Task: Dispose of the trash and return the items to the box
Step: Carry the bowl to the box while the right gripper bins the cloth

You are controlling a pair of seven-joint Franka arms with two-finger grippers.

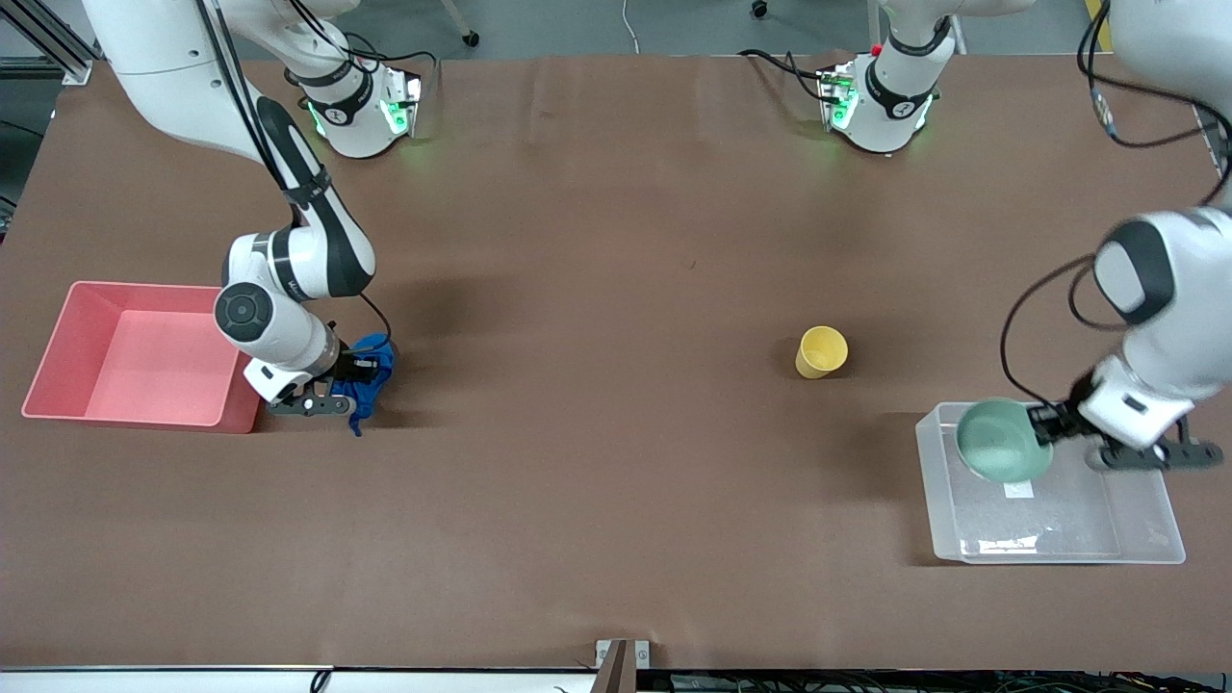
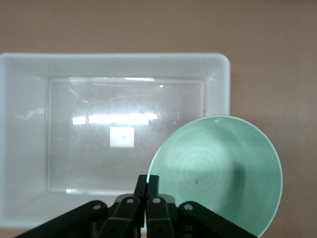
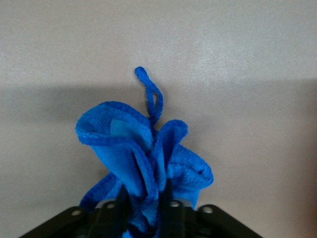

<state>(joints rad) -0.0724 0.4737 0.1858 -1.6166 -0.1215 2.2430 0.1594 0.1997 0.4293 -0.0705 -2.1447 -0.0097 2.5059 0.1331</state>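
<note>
Blue cloth mostly hides right tool's fingertips.

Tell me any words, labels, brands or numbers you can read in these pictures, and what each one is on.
No text can be read anywhere.
White square label on the bottom of the clear box: looks blank, no print can be made out.
Mint-green bowl, yellow cup, blue cloth and pink bin: no markings visible.
Robot arm bases: small dark marks, too small to read.
</note>
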